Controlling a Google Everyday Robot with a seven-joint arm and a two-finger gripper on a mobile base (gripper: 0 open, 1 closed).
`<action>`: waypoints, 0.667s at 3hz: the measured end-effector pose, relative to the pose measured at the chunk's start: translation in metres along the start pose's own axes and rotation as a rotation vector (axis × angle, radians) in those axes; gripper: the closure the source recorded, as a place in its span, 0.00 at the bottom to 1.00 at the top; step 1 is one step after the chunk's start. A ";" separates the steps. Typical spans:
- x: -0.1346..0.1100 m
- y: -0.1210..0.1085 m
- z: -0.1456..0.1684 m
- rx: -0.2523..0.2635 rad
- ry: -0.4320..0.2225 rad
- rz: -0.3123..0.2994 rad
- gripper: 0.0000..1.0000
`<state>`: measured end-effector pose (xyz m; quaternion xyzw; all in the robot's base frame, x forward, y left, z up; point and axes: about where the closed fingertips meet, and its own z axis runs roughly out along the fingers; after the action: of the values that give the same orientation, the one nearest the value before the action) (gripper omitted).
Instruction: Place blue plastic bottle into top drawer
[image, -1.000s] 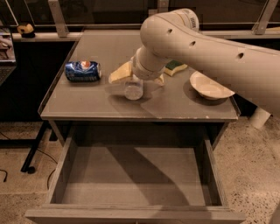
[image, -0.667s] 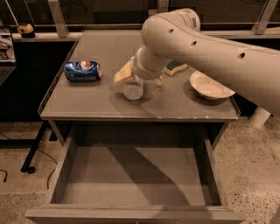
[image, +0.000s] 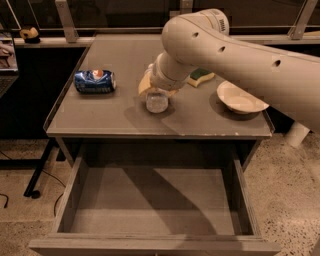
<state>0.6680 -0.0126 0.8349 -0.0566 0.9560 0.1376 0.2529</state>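
A clear bottle pokes out beneath the gripper at mid tabletop; its grip cannot be told.

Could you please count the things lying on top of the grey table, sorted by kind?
Bottle: 1, directly under the gripper
Can: 1
Bowl: 1
Sponge: 1
Total: 4
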 end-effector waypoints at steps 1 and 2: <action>0.000 0.000 0.000 0.000 0.000 0.000 0.89; 0.000 0.000 0.000 0.000 0.000 0.000 1.00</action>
<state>0.6680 -0.0126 0.8351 -0.0566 0.9560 0.1376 0.2529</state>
